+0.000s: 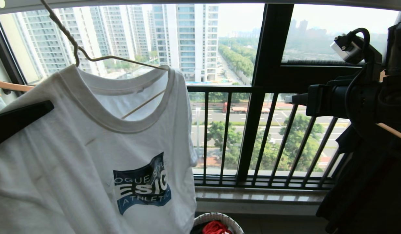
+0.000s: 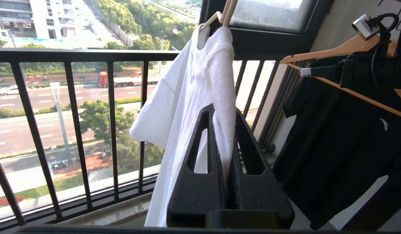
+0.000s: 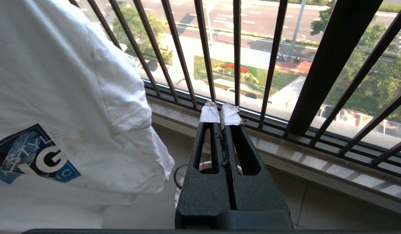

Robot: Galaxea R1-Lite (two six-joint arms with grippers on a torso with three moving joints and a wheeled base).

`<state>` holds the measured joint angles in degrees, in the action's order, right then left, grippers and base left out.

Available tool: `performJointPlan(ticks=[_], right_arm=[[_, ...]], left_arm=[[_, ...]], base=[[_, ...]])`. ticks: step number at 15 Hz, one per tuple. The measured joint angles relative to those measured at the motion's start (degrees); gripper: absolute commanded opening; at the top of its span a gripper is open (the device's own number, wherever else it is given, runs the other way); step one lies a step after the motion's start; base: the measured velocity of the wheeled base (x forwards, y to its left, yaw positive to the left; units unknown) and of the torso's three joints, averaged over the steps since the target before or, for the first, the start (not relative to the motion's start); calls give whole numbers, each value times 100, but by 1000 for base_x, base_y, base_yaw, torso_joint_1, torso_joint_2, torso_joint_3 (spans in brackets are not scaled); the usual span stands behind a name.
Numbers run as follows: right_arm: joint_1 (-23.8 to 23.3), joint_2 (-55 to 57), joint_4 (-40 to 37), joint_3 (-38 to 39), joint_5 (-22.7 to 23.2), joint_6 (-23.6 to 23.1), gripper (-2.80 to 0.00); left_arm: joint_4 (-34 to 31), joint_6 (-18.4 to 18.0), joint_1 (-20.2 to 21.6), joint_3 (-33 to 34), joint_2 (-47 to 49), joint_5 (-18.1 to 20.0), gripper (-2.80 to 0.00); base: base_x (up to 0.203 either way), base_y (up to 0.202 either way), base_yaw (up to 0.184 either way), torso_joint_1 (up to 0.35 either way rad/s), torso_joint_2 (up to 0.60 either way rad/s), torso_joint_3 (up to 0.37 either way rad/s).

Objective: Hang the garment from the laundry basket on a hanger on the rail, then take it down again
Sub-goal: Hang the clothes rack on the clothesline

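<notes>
White T-shirt [image 1: 90, 146] hangs on the wire hanger [image 1: 122, 60]; left gripper [image 2: 224, 130] pinches its shoulder cloth, probably starting removal; next, slide it off; right gripper [image 3: 219, 113] pressed together, idle

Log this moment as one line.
T-shirt: on wire hanger | left claw: shut on T-shirt's shoulder | right claw: shut, empty, beside railing | basket: below

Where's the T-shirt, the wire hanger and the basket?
T-shirt [image 1: 90, 156]: head view, chest cloth.
Wire hanger [image 1: 122, 58]: head view, upper wire arm.
Laundry basket [image 1: 231, 222]: head view, woven rim.
</notes>
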<state>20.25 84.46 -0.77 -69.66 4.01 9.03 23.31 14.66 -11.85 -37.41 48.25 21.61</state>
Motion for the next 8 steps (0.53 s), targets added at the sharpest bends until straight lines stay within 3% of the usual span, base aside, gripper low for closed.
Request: performJointPlan(ticks=[5,8], right_arm=[[0,-30,0,-7,-10,2,-280],[0,-50,-9,-22,-7,4,-280]], left_arm=[[-485,-42,0,-225,-284,-546,-280],[-709,-54,0,-289,-383,-596,-280]], base=[[0,0,0,0,0,0],[0,0,0,0,0,0]])
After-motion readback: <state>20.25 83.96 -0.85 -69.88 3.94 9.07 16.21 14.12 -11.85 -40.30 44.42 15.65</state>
